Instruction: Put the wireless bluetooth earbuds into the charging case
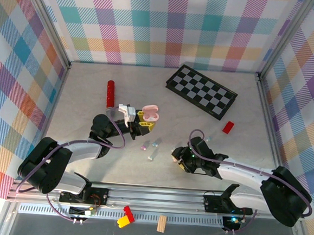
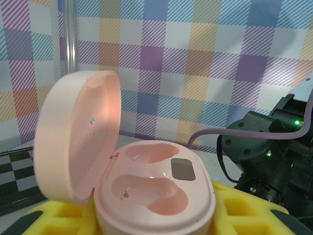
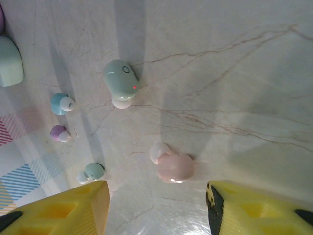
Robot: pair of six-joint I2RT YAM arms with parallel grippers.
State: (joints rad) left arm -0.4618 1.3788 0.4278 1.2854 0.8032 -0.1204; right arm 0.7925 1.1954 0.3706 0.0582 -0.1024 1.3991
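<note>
The left end effector (image 1: 141, 122) is clamped on a pink pebble-shaped plastic charging case (image 2: 156, 196), with its yellow fingers (image 2: 49, 218) against the case's lower sides. The case's rounded lid (image 2: 78, 137) stands open, swung toward the left of the left wrist view, and two moulded wells face upward. In the top view the case sits left of centre.

The right end effector (image 3: 156, 210) hangs over the pale marbled table (image 3: 234, 73) with its yellow fingers (image 3: 63, 210) apart at the bottom corners of the right wrist view and bare table between them. A tiny pink plastic earbud (image 3: 173, 166) lies on the table just above that gap. A larger mint earbud with a red light (image 3: 121, 83) rests in the upper left. Further left lie a small blue earbud (image 3: 61, 103), a purple earbud (image 3: 59, 133) and a pale mint earbud (image 3: 90, 171) near the left finger.

In the top view a black-and-white chequered board (image 1: 202, 91) lies upper right, a red cylinder (image 1: 110, 93) upper left and a small red block (image 1: 228, 127) at right.
</note>
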